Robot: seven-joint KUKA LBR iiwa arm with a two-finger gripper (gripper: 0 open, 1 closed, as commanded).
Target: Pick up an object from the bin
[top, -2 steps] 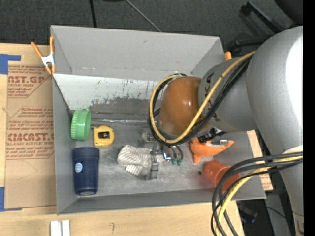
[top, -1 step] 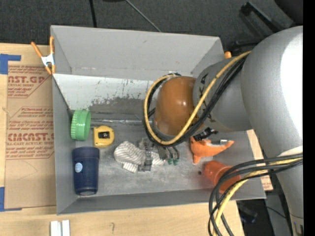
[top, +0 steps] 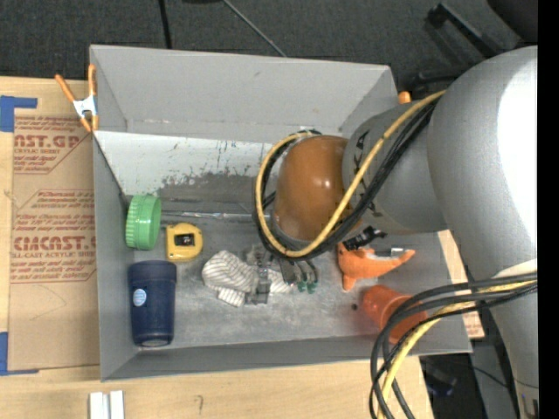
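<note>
Grey bin floor holds a striped cloth lying left-right under the arm; grip state unclear.

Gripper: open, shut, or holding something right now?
Gripper: cannot be told; it sits low at the right edge of the crumpled white striped cloth.

Arm: broad, rounded, pale grey shell.
Wrist cover: glossy orange-brown dome.
Cables: yellow and black, looped round the dome, more alongside the arm.
Pincer: small, dark grey metal.
</note>
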